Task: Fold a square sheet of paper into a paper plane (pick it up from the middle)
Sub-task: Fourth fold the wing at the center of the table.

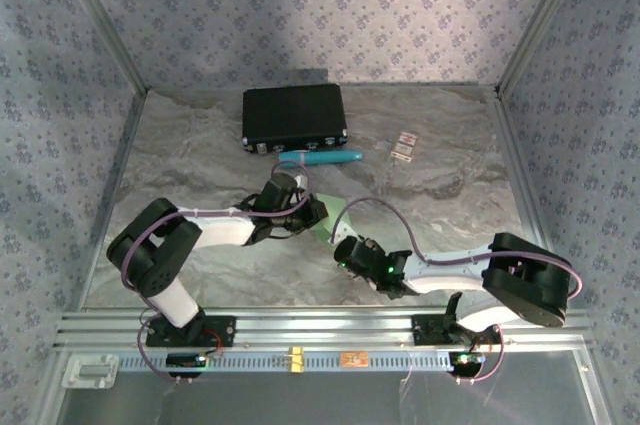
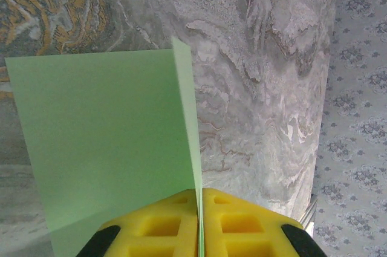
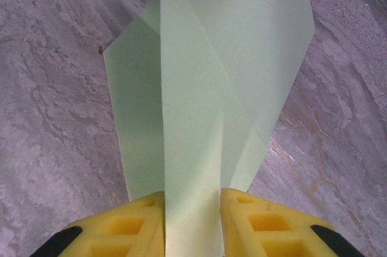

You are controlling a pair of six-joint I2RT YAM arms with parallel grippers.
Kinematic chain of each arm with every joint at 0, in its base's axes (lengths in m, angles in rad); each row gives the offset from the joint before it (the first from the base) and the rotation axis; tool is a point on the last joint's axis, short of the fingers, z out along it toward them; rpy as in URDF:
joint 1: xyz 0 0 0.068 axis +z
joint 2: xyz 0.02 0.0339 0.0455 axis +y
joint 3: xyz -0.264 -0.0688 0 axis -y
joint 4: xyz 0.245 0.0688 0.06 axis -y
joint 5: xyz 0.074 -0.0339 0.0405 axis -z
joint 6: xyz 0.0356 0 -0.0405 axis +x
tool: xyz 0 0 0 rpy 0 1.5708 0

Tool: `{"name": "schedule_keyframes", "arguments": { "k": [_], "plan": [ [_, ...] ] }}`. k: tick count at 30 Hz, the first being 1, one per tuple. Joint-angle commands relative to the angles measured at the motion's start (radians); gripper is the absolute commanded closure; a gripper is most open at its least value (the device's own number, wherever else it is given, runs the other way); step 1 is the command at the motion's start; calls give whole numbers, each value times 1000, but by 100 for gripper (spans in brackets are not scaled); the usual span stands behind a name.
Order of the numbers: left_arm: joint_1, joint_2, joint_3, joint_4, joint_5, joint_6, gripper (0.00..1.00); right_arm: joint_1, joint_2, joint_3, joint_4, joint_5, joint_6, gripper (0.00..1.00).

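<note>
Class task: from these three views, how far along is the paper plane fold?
Done: the green sheet is picked up and already carries a fold and diagonal creases. In hand: the left fingers pinch it shut at the fold; the right fingers stand apart either side of it. Left: no narrow pointed dart yet, so more folds remain.

One sheet [image 2: 103,136], one case [image 1: 294,117], one tube [image 1: 322,157], two cards [image 1: 407,137] [image 1: 402,152], two claws [image 2: 199,211] [image 3: 192,211]

square sheet of paper [image 2: 103,142] | pale green (unmarked); creased; folded over | aloft
</note>
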Motion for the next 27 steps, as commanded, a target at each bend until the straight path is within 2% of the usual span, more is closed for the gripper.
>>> {"name": "schedule_keyframes", "arguments": {
  "k": [1,19,20,23,27],
  "plan": [
    [8,5,27,15,11,-4,90,7,-9,-8,15,-2,30,75],
    [9,-9,26,-1,5,4,89,6,-5,-32,35,-12,60,86],
    [11,-11,24,-1,4,5,87,5,-3,-34,39,-14,61,87],
    [11,-26,23,-6,-1,5,72,0,2,-38,62,-24,74,89],
    [17,-82,12,-76,-59,24,47,-25,29,-39,128,-63,89,89]
  ]
}}
